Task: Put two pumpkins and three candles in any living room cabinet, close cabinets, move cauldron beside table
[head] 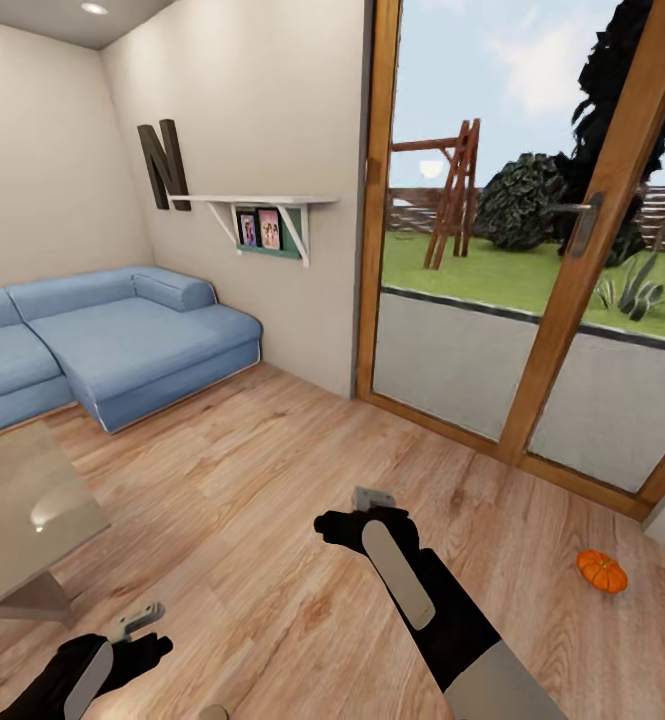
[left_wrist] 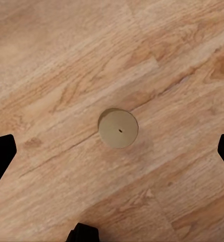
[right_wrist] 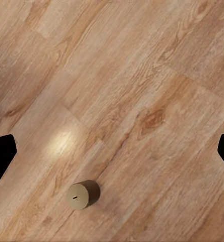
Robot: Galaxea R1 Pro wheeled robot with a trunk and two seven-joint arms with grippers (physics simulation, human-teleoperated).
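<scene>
One orange ribbed pumpkin (head: 602, 571) lies on the wood floor at the right, near the glass door. My left gripper (head: 137, 620) hangs low at the bottom left, open, straight above a tan candle (left_wrist: 118, 128) that stands upright on the floor between its spread fingers (left_wrist: 1, 156), well below them. My right gripper (head: 374, 497) hovers over mid-floor, also open and empty; a candle (right_wrist: 83, 194) stands on the boards off to one side of its line. The cabinet and the cauldron are out of view.
A glass-topped table (head: 32, 510) stands at the lower left, close to my left arm. A blue corner sofa (head: 122, 345) fills the back left. The wood-framed glass door (head: 532, 300) runs along the right, with a wall shelf (head: 262, 205) beside it.
</scene>
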